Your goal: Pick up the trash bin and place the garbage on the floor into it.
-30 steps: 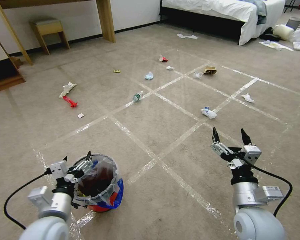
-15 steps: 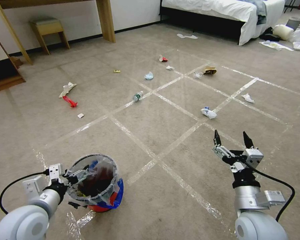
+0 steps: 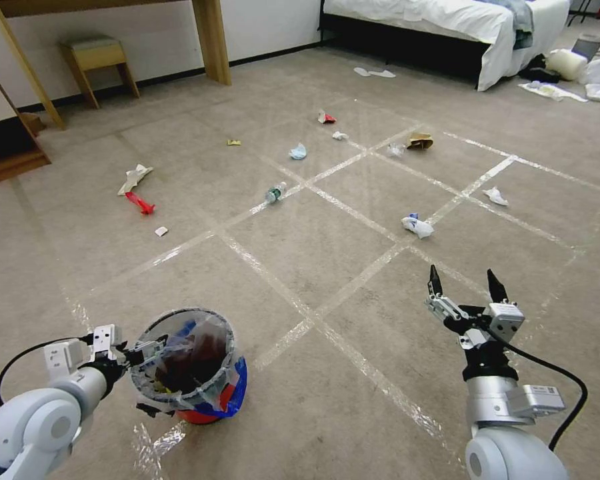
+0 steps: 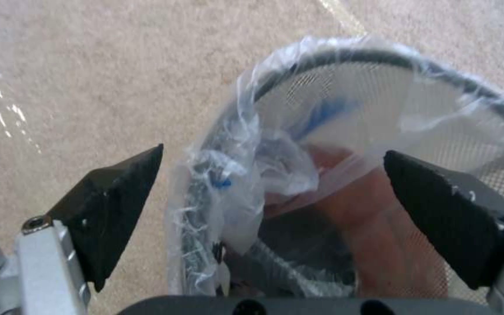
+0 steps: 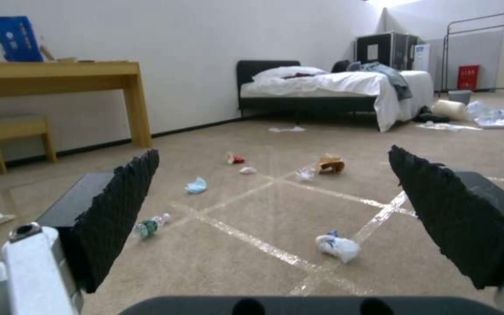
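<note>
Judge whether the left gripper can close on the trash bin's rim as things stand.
Probably yes. The left gripper is open and straddles the plastic-lined rim of the trash bin, one finger outside and one inside. Nothing but loose liner lies between them.

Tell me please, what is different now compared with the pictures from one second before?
The left gripper has swung lower and outward, from over the near rim of the trash bin to its left side; its open fingers now straddle the plastic-lined rim, not yet closed. The right gripper sank slightly, open, above the floor. The bin and the garbage, such as the bottle, stayed in place.
</note>
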